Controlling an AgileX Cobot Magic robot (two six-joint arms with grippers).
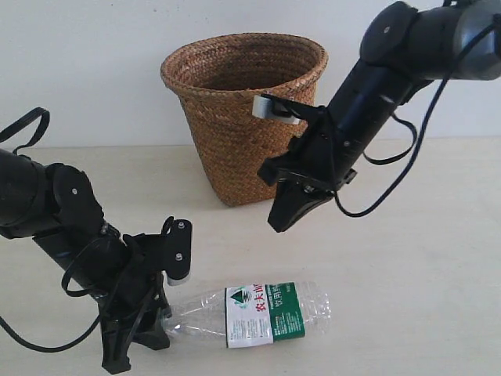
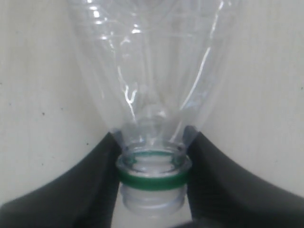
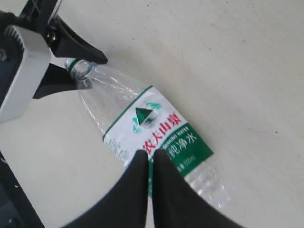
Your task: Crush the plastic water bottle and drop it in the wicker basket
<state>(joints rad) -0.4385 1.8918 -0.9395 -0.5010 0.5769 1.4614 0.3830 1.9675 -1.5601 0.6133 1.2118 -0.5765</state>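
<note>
The plastic water bottle (image 1: 264, 315) lies on its side on the pale table (image 1: 423, 258), at 6 o'clock in the exterior view. Its neck points to 9 o'clock and its base to 3 o'clock. The body looks crushed, pressed flat.

The left gripper (image 2: 152, 159) is at the neck end, at about 7 o'clock in the exterior view. Its two black fingers (image 2: 95, 183) are closed in on the bottle from both sides. They touch it where the shoulder narrows, just above the green ring (image 2: 153, 180), so this gripper pinches the neck. The mouth of the bottle looks open in the wrist views; I see the ring only, no cap on it.

The right gripper (image 1: 279, 222) hangs near the centre of the exterior view, well above the bottle and at about 12 o'clock from the label (image 1: 264, 315). Its fingers (image 3: 128, 190) are pressed together, with only a thin slit between them. They hold nothing and touch nothing.

The wicker basket (image 1: 235, 157) stands upright at 12 o'clock, behind the right gripper and well apart from the bottle. What is inside I cannot tell.
</note>
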